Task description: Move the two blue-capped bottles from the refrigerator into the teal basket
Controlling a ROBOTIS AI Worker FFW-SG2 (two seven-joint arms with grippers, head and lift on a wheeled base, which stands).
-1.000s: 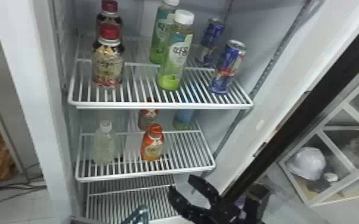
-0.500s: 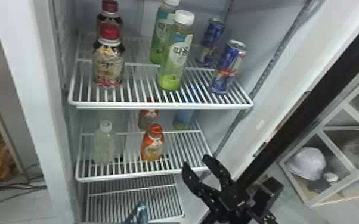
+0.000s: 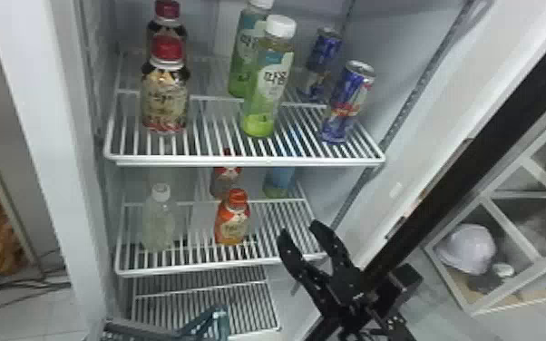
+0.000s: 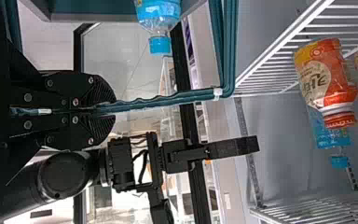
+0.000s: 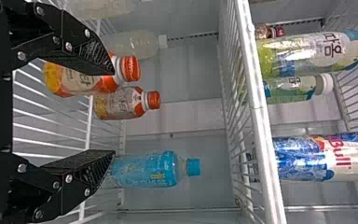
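Right tool [image 3: 299, 228] gapes wide, left tool [image 4: 115, 108] grips the teal basket [image 4: 93, 17], and 1 shelved blue-capped bottle [image 5: 151, 170] wears light-blue wrap.

The basket [image 4: 223, 56] looks like smooth teal plastic with a slight sheen. The blue-capped bottle [image 4: 158, 14] by it is clear, glossy plastic. The front can [image 3: 349, 99] is shiny metal; the upper shelf [image 3: 246, 160] looks like smooth, white-coated wire. The right tool [image 3: 299, 229] is matt black, its pads [image 5: 93, 53] rough and ridged. The helmet [image 3: 469, 249] looks like smooth plastic.
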